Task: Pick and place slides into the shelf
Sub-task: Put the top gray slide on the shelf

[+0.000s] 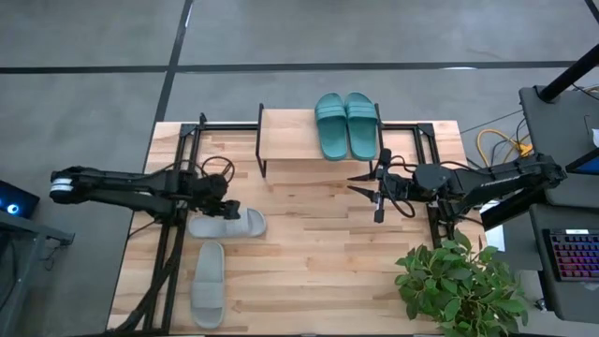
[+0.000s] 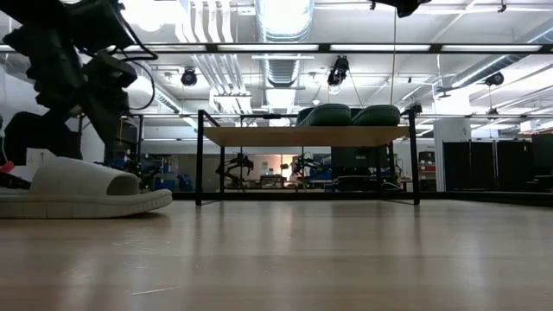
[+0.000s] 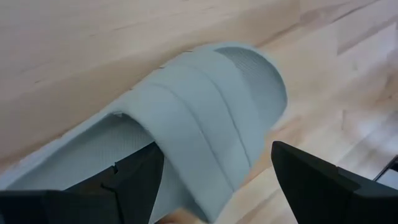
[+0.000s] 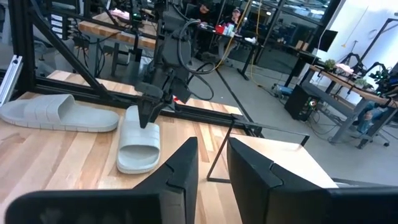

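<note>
A light grey slide lies flat on its sole on the table, also seen in the low view and the left wrist view. My left gripper is open right over its ribbed strap: one finger is over the foot opening on the heel side, the other outside the strap. The second grey slide lies nearer the near edge. The teal pair rests on the shelf. My right gripper is nearly shut in front of the shelf, holding nothing. My left gripper comes at the grey slide's strap from above, pointing down, its open fingers astride the strap's side. Neither finger is hidden behind the strap's edge. Whether either finger touches the slide, I cannot tell. The slide lies flat on the table.
Black frame rails run along the table's left and right sides. A potted plant stands at the near right corner. The shelf's left half is bare wood. People show at desks in the room beyond.
</note>
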`<control>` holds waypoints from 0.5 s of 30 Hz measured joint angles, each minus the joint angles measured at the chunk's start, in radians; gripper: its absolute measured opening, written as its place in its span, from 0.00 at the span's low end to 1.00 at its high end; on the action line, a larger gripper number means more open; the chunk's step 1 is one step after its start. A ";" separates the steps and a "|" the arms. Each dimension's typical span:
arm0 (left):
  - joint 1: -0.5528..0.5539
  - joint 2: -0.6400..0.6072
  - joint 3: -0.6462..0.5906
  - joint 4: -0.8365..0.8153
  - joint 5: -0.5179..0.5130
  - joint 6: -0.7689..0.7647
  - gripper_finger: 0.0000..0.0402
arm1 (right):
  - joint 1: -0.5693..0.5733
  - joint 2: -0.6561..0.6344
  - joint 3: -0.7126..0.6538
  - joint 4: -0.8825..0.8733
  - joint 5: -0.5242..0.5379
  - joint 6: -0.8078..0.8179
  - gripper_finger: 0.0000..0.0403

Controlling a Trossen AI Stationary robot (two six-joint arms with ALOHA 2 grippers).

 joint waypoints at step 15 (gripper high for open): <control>-0.004 0.178 -0.005 0.109 0.029 0.097 0.61 | 0.000 0.000 0.000 -0.024 0.044 -0.015 0.16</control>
